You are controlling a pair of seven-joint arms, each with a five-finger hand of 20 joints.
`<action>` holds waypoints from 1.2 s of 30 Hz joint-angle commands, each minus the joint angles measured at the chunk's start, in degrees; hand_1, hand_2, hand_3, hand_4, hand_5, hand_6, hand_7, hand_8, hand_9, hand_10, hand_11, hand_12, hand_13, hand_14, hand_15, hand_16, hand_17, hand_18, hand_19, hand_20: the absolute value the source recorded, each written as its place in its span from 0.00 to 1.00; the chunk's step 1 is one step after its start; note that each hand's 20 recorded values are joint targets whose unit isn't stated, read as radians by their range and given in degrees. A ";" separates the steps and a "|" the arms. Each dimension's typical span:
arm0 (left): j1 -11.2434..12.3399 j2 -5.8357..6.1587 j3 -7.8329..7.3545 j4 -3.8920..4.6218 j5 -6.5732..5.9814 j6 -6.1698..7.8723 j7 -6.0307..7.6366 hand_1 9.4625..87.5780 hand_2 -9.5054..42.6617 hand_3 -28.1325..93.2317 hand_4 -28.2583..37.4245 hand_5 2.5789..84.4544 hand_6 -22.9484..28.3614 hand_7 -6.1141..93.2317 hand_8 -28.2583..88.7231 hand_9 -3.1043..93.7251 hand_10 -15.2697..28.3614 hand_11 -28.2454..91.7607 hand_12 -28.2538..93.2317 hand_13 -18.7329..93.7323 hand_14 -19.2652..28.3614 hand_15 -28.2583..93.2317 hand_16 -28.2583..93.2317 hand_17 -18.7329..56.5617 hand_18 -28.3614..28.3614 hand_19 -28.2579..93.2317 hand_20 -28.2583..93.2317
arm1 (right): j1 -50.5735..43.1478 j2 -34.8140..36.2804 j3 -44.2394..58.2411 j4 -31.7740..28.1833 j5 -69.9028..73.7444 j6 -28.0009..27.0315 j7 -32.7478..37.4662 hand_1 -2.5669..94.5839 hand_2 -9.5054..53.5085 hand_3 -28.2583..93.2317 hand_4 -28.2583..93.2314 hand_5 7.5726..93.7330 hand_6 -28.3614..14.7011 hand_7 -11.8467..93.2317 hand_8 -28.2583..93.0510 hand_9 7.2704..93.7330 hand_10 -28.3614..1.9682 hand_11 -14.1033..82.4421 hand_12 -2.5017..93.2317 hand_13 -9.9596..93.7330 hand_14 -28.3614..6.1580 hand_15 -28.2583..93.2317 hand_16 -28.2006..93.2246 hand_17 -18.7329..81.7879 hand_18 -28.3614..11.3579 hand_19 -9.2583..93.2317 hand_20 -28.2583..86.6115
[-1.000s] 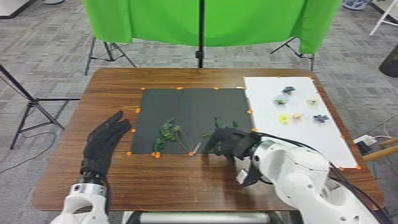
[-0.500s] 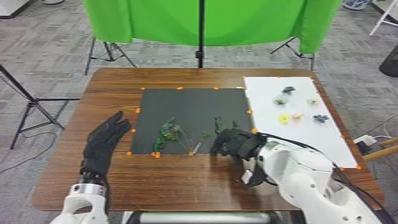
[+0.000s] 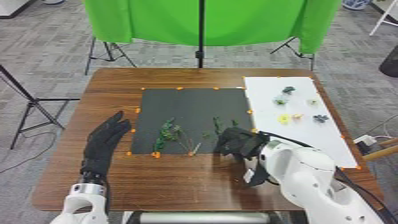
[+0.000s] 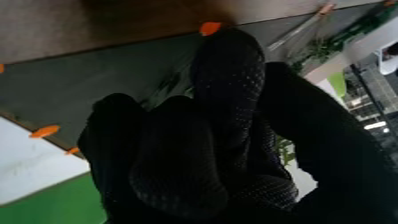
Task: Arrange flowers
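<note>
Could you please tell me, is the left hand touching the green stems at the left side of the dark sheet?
Apart. The head view shows bare strips of table and dark sheet between the left hand and the green stems.

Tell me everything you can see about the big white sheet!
The white sheet is long and flat, and looks like paper. It lies on the right side of the brown table, beside the dark sheet. Orange bits dot its edges. Six little flower heads rest on its far half: yellow, peach, grey-blue, pale and two greenish. The robot's right arm hides its near left corner.
</note>
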 commanded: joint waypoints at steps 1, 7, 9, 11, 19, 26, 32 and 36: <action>0.88 -0.70 0.39 0.79 0.25 -0.69 -0.66 0.16 0.07 0.80 0.09 0.50 0.50 0.14 0.19 0.50 0.61 0.33 0.34 0.50 0.70 0.32 0.23 0.37 0.69 0.25 0.40 | -1.19 -0.76 5.51 -3.83 18.64 0.37 0.43 0.33 0.29 0.85 0.37 0.59 0.68 0.25 0.14 0.98 0.52 0.63 0.29 0.99 0.70 0.80 0.49 0.89 0.37 1.00 0.86; 0.81 -0.58 0.37 0.81 0.15 -0.72 -0.60 0.16 0.07 0.80 0.09 0.50 0.50 0.14 0.19 0.50 0.61 0.33 0.34 0.50 0.70 0.32 0.23 0.37 0.69 0.25 0.40 | -2.14 1.30 10.45 -6.43 7.80 22.73 -4.58 0.34 0.25 0.81 0.30 0.60 0.67 0.25 0.15 0.88 0.43 0.41 0.29 0.92 0.63 0.75 0.49 0.79 0.34 1.00 0.78; 0.98 -0.62 0.40 0.78 0.16 -0.63 -0.55 0.16 0.07 0.80 0.09 0.50 0.50 0.14 0.19 0.50 0.61 0.33 0.34 0.50 0.70 0.32 0.23 0.37 0.69 0.25 0.40 | -1.16 2.13 10.96 -4.58 -3.35 27.94 -2.55 0.36 0.21 0.79 0.25 0.61 0.66 0.26 0.16 0.84 0.42 0.38 0.29 0.90 0.61 0.76 0.49 0.78 0.34 1.00 0.78; 1.05 -0.68 0.46 0.75 0.19 -0.68 -0.62 0.16 0.07 0.80 0.09 0.50 0.50 0.14 0.19 0.50 0.61 0.33 0.34 0.50 0.70 0.32 0.23 0.37 0.69 0.25 0.40 | -0.14 2.49 12.80 -2.84 -11.73 24.92 0.08 0.38 0.14 0.78 0.22 0.60 0.66 0.26 0.16 0.78 0.40 0.35 0.28 0.87 0.59 0.77 0.50 0.76 0.34 1.00 0.78; 1.20 -0.57 0.38 0.62 0.26 -0.65 -0.45 0.16 0.07 0.80 0.09 0.51 0.50 0.14 0.19 0.50 0.61 0.33 0.34 0.50 0.70 0.32 0.23 0.37 0.69 0.25 0.40 | 1.18 3.59 15.02 6.23 -18.49 14.52 6.27 0.35 0.02 0.75 0.16 0.54 0.63 0.23 0.17 0.70 0.33 0.29 0.26 0.86 0.57 0.76 0.48 0.74 0.33 1.00 0.72; 1.16 -0.56 0.25 0.58 0.23 -0.43 -0.52 0.16 0.07 0.80 0.09 0.51 0.50 0.14 0.19 0.50 0.61 0.33 0.34 0.50 0.70 0.32 0.23 0.37 0.69 0.25 0.40 | 2.60 1.69 13.94 13.43 -17.52 12.93 5.89 0.35 0.01 0.75 0.15 0.52 0.65 0.22 0.17 0.73 0.33 0.29 0.25 0.89 0.61 0.76 0.47 0.77 0.36 1.00 0.73; 1.34 -0.45 0.18 0.46 0.13 -0.37 -0.52 0.16 0.07 0.80 0.09 0.51 0.50 0.14 0.19 0.50 0.61 0.33 0.34 0.50 0.70 0.32 0.23 0.37 0.69 0.25 0.40 | 2.63 0.88 13.11 14.89 -17.43 14.50 5.65 0.36 0.01 0.75 0.15 0.52 0.66 0.23 0.17 0.74 0.36 0.30 0.25 0.91 0.65 0.75 0.47 0.79 0.37 1.00 0.73; 1.11 -0.47 0.27 0.56 0.20 -0.53 -0.70 0.16 0.07 0.80 0.09 0.51 0.50 0.14 0.19 0.50 0.61 0.33 0.34 0.50 0.70 0.32 0.23 0.37 0.69 0.25 0.40 | 2.48 0.63 12.75 15.30 -16.87 15.58 5.72 0.36 0.01 0.76 0.15 0.52 0.66 0.23 0.17 0.75 0.37 0.30 0.25 0.91 0.66 0.75 0.48 0.79 0.38 1.00 0.74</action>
